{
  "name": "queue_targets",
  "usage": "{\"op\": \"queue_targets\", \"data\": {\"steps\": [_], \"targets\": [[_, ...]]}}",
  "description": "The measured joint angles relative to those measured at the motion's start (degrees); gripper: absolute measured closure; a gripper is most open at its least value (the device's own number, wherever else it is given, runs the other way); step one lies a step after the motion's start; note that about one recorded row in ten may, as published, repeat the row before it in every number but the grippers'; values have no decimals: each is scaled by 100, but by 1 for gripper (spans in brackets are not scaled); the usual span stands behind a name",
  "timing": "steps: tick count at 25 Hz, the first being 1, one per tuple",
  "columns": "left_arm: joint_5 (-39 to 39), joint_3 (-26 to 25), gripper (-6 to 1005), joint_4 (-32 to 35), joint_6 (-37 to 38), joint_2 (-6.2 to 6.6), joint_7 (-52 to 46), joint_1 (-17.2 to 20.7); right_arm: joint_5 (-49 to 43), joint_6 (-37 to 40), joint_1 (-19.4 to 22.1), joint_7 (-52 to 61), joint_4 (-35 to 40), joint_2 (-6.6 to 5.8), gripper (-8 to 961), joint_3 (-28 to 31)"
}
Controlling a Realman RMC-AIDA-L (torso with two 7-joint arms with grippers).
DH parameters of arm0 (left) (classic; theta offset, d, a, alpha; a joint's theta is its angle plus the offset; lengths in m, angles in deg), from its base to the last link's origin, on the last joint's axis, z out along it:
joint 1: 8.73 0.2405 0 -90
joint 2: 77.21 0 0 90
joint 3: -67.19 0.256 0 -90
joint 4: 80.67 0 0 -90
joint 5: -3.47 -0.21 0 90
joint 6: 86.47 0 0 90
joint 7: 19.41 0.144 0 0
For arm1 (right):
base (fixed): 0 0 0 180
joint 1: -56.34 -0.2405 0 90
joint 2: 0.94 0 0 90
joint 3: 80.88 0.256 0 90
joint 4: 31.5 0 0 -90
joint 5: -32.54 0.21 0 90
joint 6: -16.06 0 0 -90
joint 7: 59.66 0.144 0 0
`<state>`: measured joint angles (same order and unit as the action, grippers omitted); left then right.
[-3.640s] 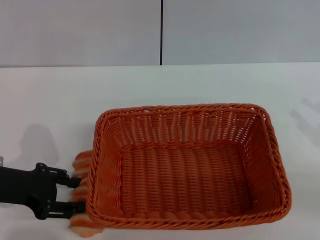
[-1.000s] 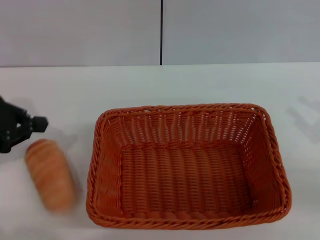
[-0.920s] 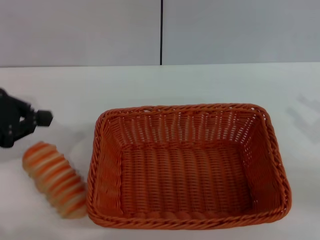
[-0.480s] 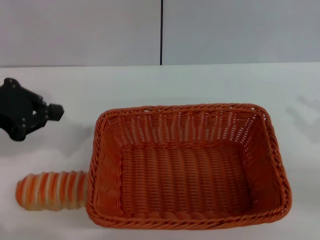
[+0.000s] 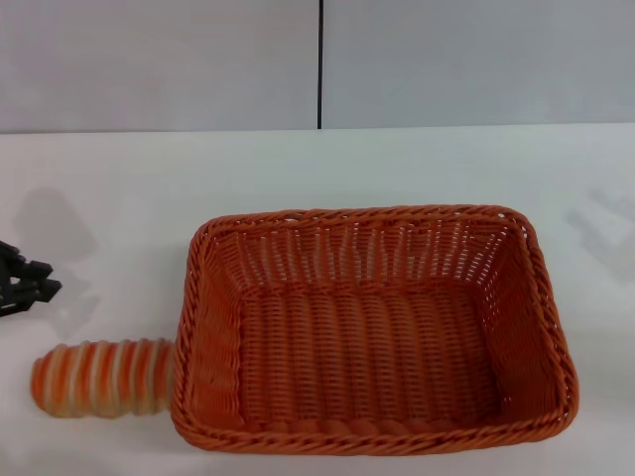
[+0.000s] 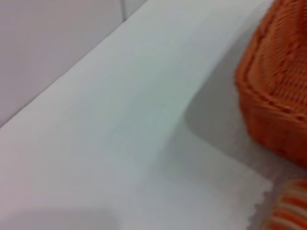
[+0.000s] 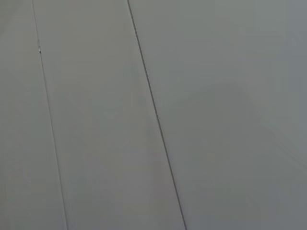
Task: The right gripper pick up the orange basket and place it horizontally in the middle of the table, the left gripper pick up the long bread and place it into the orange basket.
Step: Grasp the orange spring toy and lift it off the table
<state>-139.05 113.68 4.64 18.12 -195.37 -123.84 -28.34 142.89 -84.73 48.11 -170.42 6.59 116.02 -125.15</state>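
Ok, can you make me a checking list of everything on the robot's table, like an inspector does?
Surface: broad white table, bare apart from the job's things.
Job's things: large orange woven wicker basket stands mid-table with nothing in it; stubby orange-and-cream striped long bread lies on the table outside it, against its left wall.
Clutter: nothing seen.
Hands: black left hand at the left edge, above the bread, holding nothing; right hand not in view.
Cables: nothing seen.
Surroundings: grey panelled wall with a dark vertical seam.
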Motion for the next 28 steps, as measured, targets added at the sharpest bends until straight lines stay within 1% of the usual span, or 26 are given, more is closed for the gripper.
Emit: {"op": "queue_targets", "data": {"steps": [6,7,11,12,14,23,24,26,28], "targets": [[-22,-36,833,-5,-83,21,-153,49,-50,13,-24,-5,-36,-7,435,26],[-394,-27,820,-22,53,22,-477,18,-50,13,-24,-6,-37,-7,435,26],[-656,-36,702,-166,321,10,-653,-88,-50,27,-23,-17,-40,-7,435,25],[-682,-120,630,-254,491,12,-779,-139,-50,29,-25,-31,-48,-7,435,25],[-692,-148,485,-271,527,13,-839,-145,-50,32,-45,-68,-83,-7,435,25],[-812,-102,379,-426,389,9,-1010,-149,-78,34,-108,-113,-181,-7,435,24],[-989,33,367,-597,261,-5,-1026,-165,-82,34,-109,-117,-184,-7,435,24],[-1035,93,343,-661,213,-7,-1026,-171,-85,34,-109,-130,-188,-7,435,25],[-1035,93,345,-661,213,-7,-1026,-171,-87,35,-109,-140,-190,-7,435,30]]}}
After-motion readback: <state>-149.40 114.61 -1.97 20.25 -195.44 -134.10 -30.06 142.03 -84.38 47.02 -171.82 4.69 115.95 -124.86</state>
